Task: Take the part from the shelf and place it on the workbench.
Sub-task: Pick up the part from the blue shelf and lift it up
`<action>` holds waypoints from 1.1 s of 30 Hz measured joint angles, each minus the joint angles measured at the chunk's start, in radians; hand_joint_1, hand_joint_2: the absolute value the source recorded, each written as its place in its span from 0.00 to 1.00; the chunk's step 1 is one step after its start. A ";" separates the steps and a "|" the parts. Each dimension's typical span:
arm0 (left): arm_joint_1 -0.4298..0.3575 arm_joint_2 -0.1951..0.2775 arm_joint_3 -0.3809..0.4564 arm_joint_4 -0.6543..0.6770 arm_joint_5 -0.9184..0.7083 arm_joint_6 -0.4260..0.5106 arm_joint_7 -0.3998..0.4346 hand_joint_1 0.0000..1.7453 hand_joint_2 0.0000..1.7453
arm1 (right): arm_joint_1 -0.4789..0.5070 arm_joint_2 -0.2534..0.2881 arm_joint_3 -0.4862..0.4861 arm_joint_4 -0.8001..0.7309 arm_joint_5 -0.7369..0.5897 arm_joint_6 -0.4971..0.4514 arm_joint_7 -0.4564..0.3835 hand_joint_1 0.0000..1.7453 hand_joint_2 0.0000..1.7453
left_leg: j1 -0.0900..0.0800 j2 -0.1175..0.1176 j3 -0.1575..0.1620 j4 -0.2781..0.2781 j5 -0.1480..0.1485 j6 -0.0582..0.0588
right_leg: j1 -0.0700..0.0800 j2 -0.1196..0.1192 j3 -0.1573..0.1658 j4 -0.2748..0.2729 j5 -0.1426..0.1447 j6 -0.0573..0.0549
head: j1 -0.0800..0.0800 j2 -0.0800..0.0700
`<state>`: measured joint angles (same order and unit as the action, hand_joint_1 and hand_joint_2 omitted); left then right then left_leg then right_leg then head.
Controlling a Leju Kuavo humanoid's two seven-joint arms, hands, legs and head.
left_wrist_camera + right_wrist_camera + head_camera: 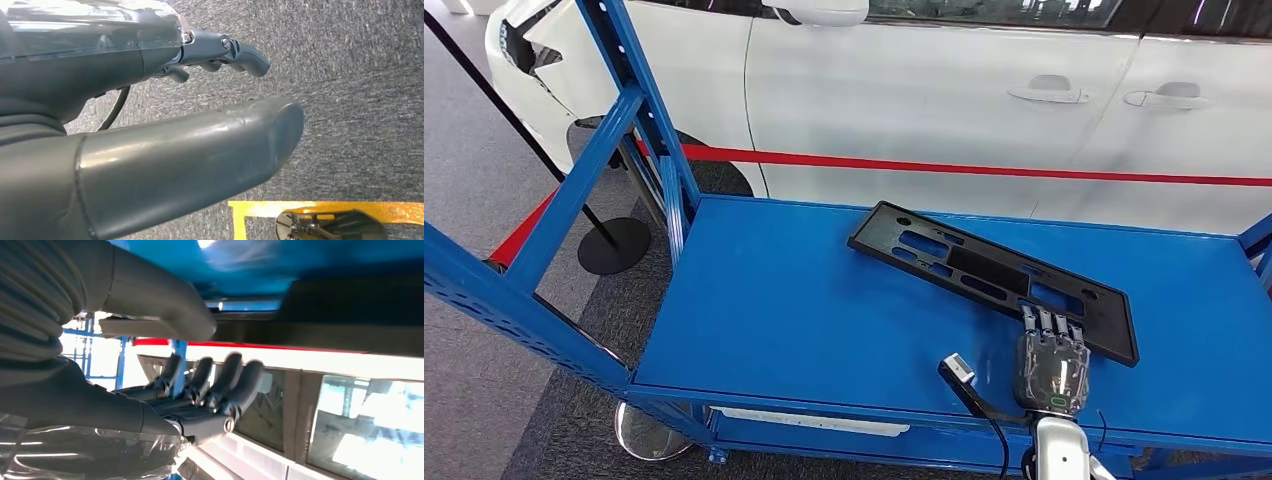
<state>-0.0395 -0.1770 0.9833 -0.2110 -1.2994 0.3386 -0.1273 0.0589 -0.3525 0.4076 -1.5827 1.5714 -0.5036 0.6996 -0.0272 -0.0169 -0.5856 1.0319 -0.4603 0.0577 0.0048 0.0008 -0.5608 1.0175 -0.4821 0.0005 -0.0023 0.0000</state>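
Observation:
The part (pixel 984 265) is a flat black plastic panel with several cut-outs, lying at an angle on the blue shelf (pixel 774 300), towards its right side. My right hand (pixel 1051 365) reaches in from below with its fingertips over the panel's near edge. In the right wrist view the thumb (pixel 160 300) and the dark fingers (pixel 235 375) are spread apart, and the blurred dark panel (pixel 350 315) lies beside the thumb. In the left wrist view my left hand (pixel 150 125) hangs over grey carpet, fingers loosely curved and holding nothing.
A white car (pixel 924 90) stands close behind the shelf, with a red barrier band (pixel 924 165) across it. Blue frame posts (pixel 639 90) rise at the shelf's left end. A black stanchion base (pixel 614 245) stands on the carpet to the left. Yellow floor tape (pixel 325 207) runs below my left hand.

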 joint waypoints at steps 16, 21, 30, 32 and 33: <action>-0.001 -0.022 0.033 0.000 0.010 0.008 -0.012 0.00 0.00 | 0.250 0.078 -0.268 -0.240 0.002 -0.099 -0.463 0.01 1.00 | 0.000 0.000 0.001 0.000 -0.002 0.000 | 0.000 0.000 0.001 0.000 -0.001 0.000 | 0.000 0.000; -0.004 -0.031 0.034 0.000 -0.004 0.006 -0.018 0.00 0.00 | 0.256 0.221 -0.320 -0.241 0.002 -0.117 -0.568 0.00 1.00 | 0.001 0.001 0.002 0.000 -0.002 0.000 | 0.000 0.001 0.002 0.000 -0.002 -0.001 | 0.000 0.000; -0.009 -0.033 0.024 0.000 -0.055 0.002 -0.004 0.00 0.00 | 0.137 0.205 -0.164 -0.149 0.002 -0.008 -0.352 0.00 1.00 | 0.001 0.002 0.004 -0.001 -0.002 0.000 | 0.001 0.002 0.004 0.000 -0.002 -0.001 | 0.000 0.000; -0.011 -0.033 0.020 0.000 -0.060 0.000 -0.002 0.00 0.00 | 0.106 0.183 -0.115 -0.120 0.002 0.001 -0.323 0.00 1.00 | 0.000 0.001 0.005 0.000 -0.002 0.000 | 0.001 0.002 0.004 0.000 -0.002 -0.001 | 0.000 0.000; -0.011 -0.033 0.019 0.000 -0.061 0.000 -0.002 0.00 0.00 | 0.095 0.176 -0.098 -0.110 0.002 0.003 -0.319 0.00 1.00 | 0.000 0.001 0.005 0.000 -0.002 0.000 | 0.001 0.002 0.005 0.000 -0.002 -0.001 | 0.000 0.000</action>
<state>-0.0503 -0.2102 1.0025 -0.2110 -1.3604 0.3387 -0.1288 0.1534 -0.1768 0.3091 -1.6927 1.5731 -0.5007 0.3809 -0.0271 -0.0158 -0.5809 1.0314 -0.4621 0.0576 0.0056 0.0024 -0.5559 1.0173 -0.4838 -0.0002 -0.0021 0.0000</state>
